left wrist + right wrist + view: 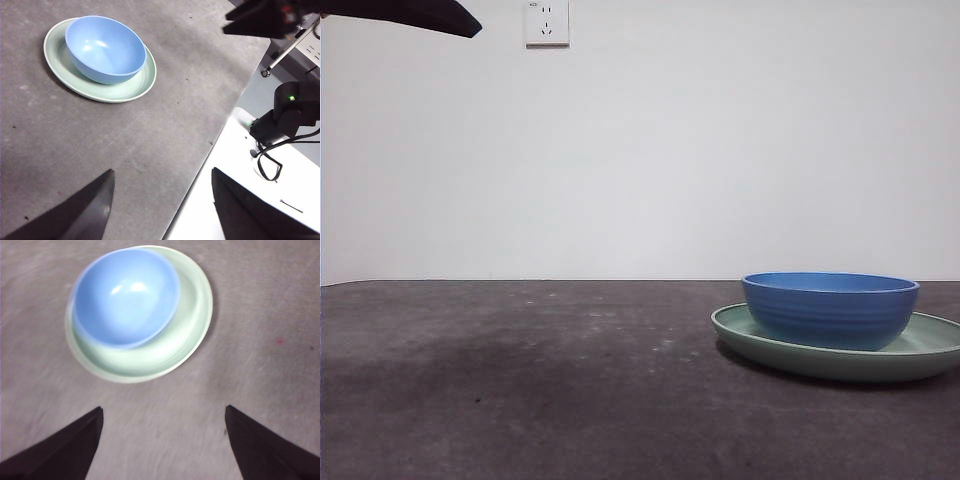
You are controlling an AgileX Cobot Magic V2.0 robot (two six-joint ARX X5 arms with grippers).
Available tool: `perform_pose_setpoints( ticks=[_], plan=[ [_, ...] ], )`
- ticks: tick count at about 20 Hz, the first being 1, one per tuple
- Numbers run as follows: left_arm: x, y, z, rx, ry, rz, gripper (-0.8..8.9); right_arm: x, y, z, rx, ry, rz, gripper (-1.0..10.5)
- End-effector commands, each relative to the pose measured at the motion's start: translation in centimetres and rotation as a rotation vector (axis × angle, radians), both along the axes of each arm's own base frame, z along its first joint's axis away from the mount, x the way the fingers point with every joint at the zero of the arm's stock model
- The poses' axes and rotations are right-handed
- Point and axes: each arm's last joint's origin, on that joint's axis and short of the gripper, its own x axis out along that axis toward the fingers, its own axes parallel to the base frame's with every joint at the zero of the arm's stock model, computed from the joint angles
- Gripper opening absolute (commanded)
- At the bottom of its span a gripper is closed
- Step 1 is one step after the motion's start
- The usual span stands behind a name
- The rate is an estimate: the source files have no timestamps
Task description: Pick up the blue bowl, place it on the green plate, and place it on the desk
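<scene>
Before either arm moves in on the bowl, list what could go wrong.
1. The blue bowl sits off-centre on the green plate, close to one rim; a careless lift could drag or tip the plate.
2. The right tool hangs open above the pair, and that view is blurred, so a misjudged descent might strike the bowl's rim.
3. The left tool waits near the desk edge, beside cables.

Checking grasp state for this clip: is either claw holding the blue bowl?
No. The blue bowl sits on the green plate, both claws open and apart from it.
</scene>
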Motion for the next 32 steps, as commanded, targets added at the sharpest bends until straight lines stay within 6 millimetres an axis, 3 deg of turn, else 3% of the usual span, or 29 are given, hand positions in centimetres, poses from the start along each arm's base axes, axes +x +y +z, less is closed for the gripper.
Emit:
perform_pose_setpoints(
  ticks=[1,8,14,20,23,28,32],
  plan=[
    [0.1,-0.2,0.1,0.001,-0.022,-0.023,3.12,2.3,-0.3,-0.2,0.011,0.011,-0.05,3.9],
    [0.0,-0.1,0.0,0.013,-0.02,-0.029,3.12,9.7,-2.8,-4.5,0.134,0.135,-0.082,3.7],
    [0.0,-0.1,0.0,0.02,-0.025,-0.035,3.12,13.7,-3.3,-8.9,0.188,0.212,-0.063,3.1],
    [0.0,-0.1,0.0,0.019,-0.025,-0.035,3.12,15.6,-3.4,-11.7,0.204,0.245,-0.057,2.6],
    [0.0,-0.1,0.0,0.019,-0.025,-0.035,3.12,16.1,-3.5,-12.6,0.207,0.258,-0.06,1.6],
    [0.0,-0.1,0.0,0.019,-0.025,-0.035,3.12,16.4,-3.5,-12.7,0.205,0.234,-0.058,0.4],
    [0.0,-0.1,0.0,0.019,-0.024,-0.034,3.12,16.4,-3.5,-12.7,0.207,0.232,-0.062,0.2]
  ],
)
